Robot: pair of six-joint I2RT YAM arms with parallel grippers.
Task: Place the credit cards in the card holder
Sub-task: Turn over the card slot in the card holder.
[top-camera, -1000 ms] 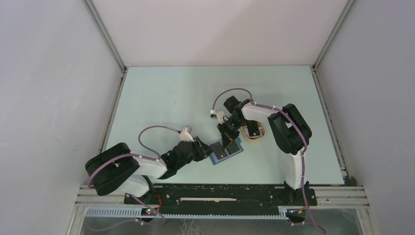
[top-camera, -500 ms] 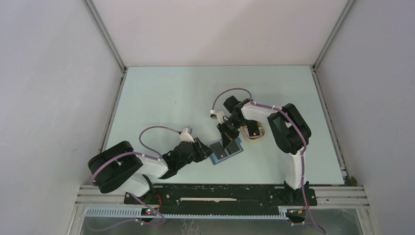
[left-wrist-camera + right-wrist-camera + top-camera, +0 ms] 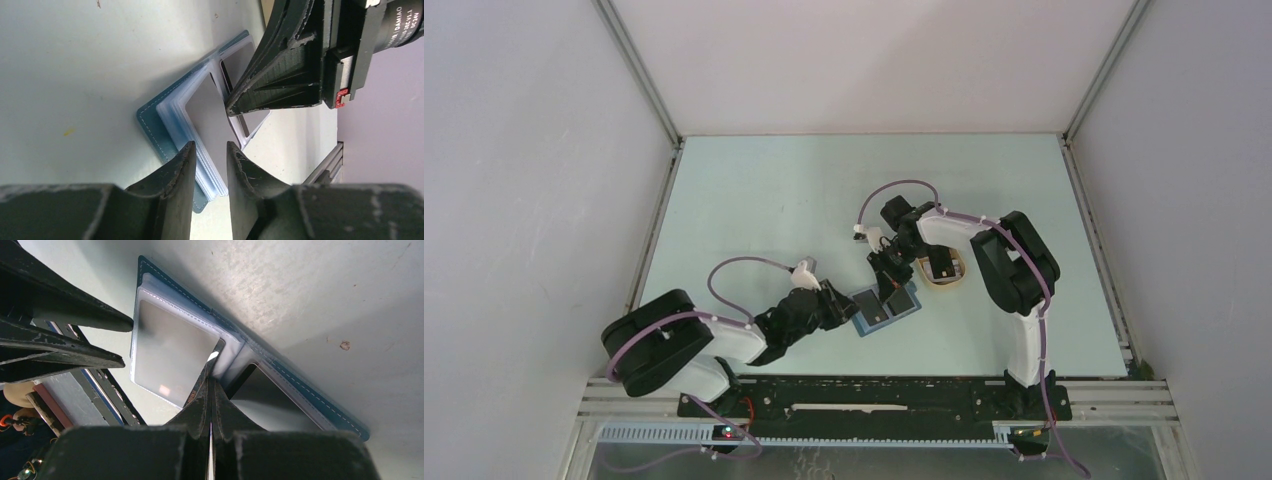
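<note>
Both arms low over the holder (image 3: 874, 318).
Right claw (image 3: 212, 376) clenched at its fold; left claw (image 3: 209, 148) slightly parted; poses unchanged.

1. Seen from above, the small teal-blue folding wallet (image 3: 865, 324) lies partly under the right gripper (image 3: 892, 296), and the dark flat cards (image 3: 877, 314) in it are too small to make out.
2. The right arm (image 3: 1016, 268) hides part of the beige oval tray (image 3: 962, 273).
3. Whether the right fingers (image 3: 199, 414) pinch anything cannot be told.

left arm (image 3: 724, 340): low, reaching right
left gripper (image 3: 208, 150): fingers narrowly apart
right arm (image 3: 1014, 265): folded inward
right gripper (image 3: 210, 374): fingers pressed together, pointing down
</note>
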